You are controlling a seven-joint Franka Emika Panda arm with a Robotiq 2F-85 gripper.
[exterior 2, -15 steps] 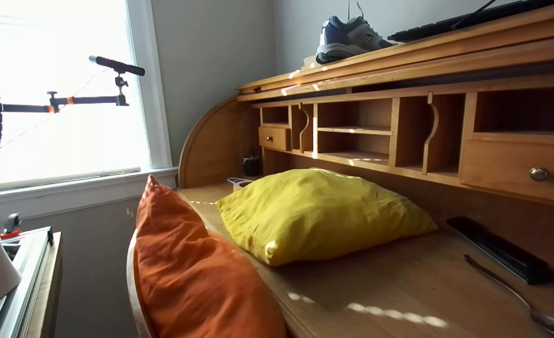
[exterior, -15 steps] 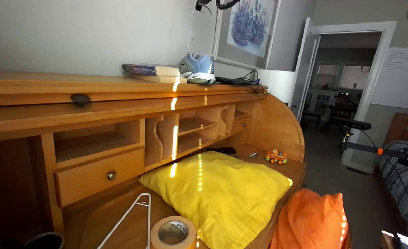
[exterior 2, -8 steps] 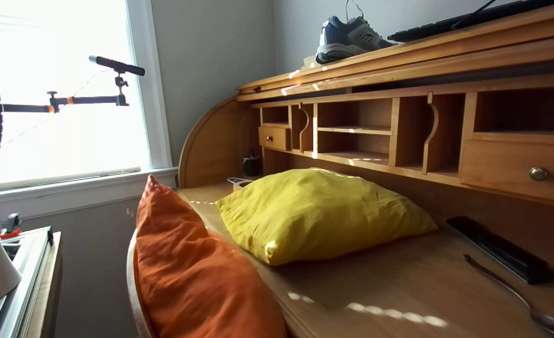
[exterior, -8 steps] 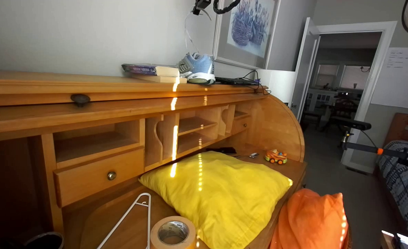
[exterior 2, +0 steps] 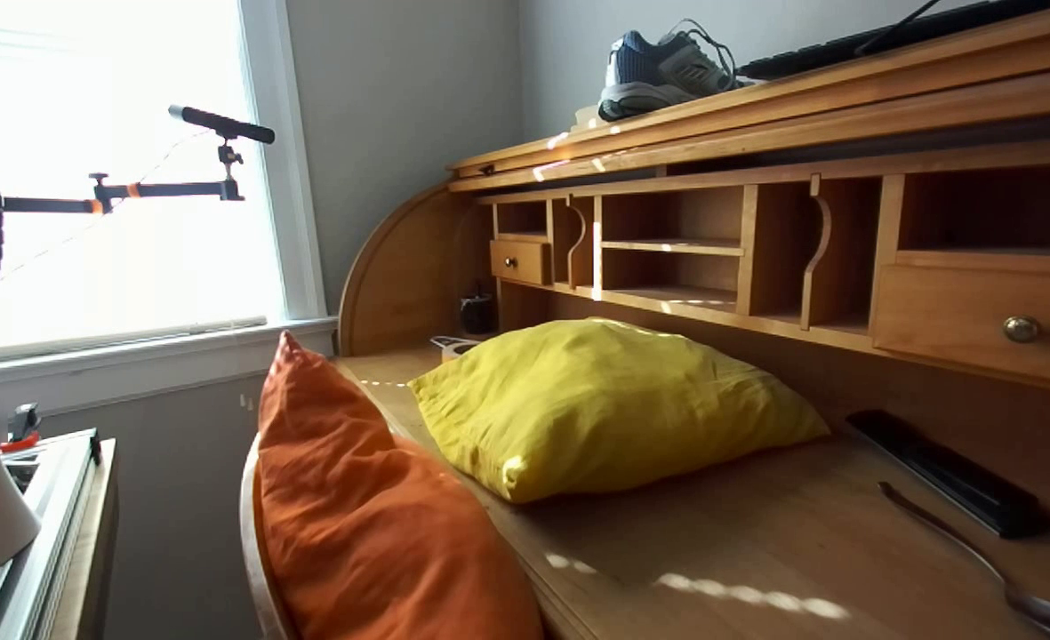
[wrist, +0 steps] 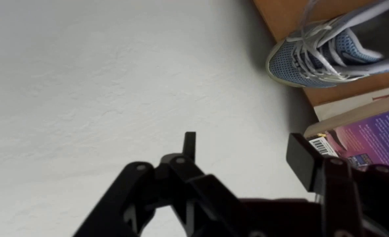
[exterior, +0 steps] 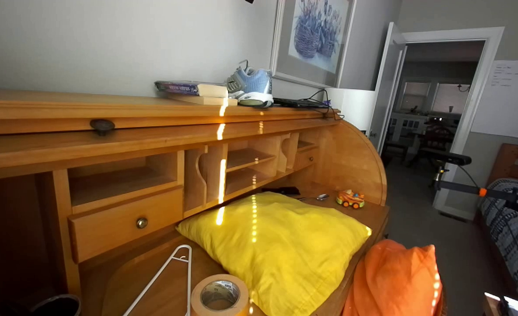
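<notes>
High over the table [exterior: 66,99], claw [wrist: 245,153] spread wide with shoe [wrist: 329,56] to one side

The claw hangs with its fingers well apart, no object visible between them, and the wall [wrist: 98,82] fills most of the wrist view beyond its tips. The blue and gray shoe sits ahead of the claw and out past its right-hand finger in that view, touching neither tip. In an exterior view a dark piece [exterior: 250,1], likely the claw's, shows at the top edge, with the shoe [exterior: 251,87] below it. One relation counts most: the shoe's toe points at the wall, and its long axis runs roughly along the line between the fingers, so the claw's gap appears to lie along the shoe rather than across it. A loose lace [wrist: 305,16] rises, blurred, on the shoe's side away from the claw. Closer to the right-hand finger in the wrist view, and partly hidden by it, lies a book [wrist: 375,131]. Past the shoe from the claw is a keyboard [exterior 2: 889,36]; far below, a yellow cushion [exterior: 280,245].
</notes>
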